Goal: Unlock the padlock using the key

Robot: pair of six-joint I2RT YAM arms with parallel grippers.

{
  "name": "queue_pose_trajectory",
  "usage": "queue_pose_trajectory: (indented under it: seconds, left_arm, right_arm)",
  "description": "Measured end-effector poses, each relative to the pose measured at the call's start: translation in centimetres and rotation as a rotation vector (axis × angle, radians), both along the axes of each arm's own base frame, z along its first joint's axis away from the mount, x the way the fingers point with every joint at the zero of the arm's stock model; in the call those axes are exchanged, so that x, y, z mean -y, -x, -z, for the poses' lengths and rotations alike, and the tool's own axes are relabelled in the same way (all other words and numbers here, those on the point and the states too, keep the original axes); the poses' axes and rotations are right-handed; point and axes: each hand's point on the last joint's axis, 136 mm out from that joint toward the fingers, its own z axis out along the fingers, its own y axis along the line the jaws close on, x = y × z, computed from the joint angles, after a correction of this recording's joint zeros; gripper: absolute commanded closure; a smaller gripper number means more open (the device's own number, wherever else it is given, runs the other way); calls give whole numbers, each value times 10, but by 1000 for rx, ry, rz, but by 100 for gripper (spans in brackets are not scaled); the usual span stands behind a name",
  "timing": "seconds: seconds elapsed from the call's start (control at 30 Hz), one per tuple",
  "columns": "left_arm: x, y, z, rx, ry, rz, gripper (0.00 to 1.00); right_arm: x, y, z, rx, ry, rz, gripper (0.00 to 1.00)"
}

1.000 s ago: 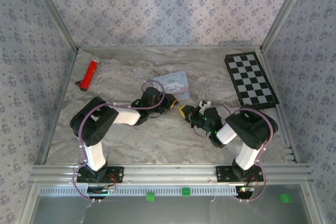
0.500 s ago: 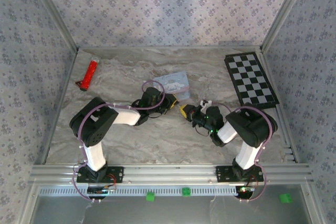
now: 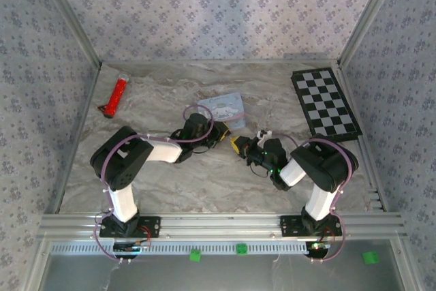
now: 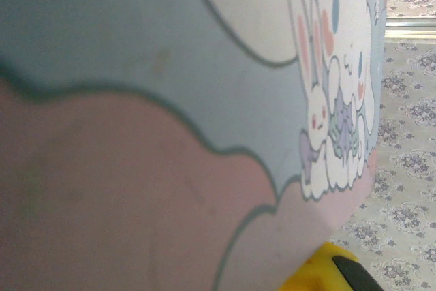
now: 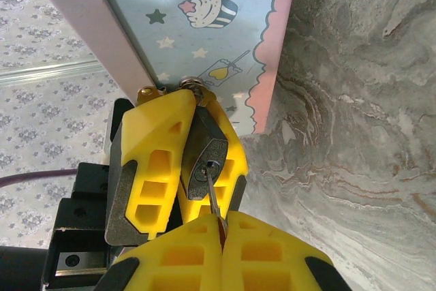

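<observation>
While the left end effector (image 5: 197, 127) pinches the tiny dark blocky metal padlock (image 5: 203, 161) steady beside the pastel blue cartoon tin (image 5: 204, 25), the right end effector (image 5: 221, 226), clamped on the thin metal key (image 5: 214, 204), points it into the keyhole.

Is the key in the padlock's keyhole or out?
In: the key reaches from the shut right pincer into the keyhole of the padlock; how deep, cannot tell.

Over the last second the right gripper (image 3: 236, 144) stays nearly still over the tabletop (image 3: 204, 185), close to the left gripper (image 3: 221, 131). The right arm (image 3: 320, 165) behind it stays nearly still too.
</observation>
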Motion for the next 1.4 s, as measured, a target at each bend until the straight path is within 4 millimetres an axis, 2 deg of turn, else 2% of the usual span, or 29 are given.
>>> queue_pose_trajectory:
  seconds: [0.37, 0.7, 0.93, 1.2, 1.4]
  left_arm:
    - [1, 0, -1, 5, 5, 2, 95]
    - [-5, 6, 1, -12, 6, 21, 95]
    - [-5, 6, 0, -11, 6, 21, 95]
    - [-5, 9, -1, -12, 10, 24, 95]
    - [0, 12, -5, -10, 34, 28, 95]
  right_arm:
    - [6, -1, -1, -3, -7, -9, 100]
    - [10, 17, 2, -3, 15, -10, 100]
    - [10, 16, 1, 6, 18, -9, 100]
    - [2, 6, -11, 39, -5, -6, 100]
    - [2, 5, -9, 38, -2, 0, 100]
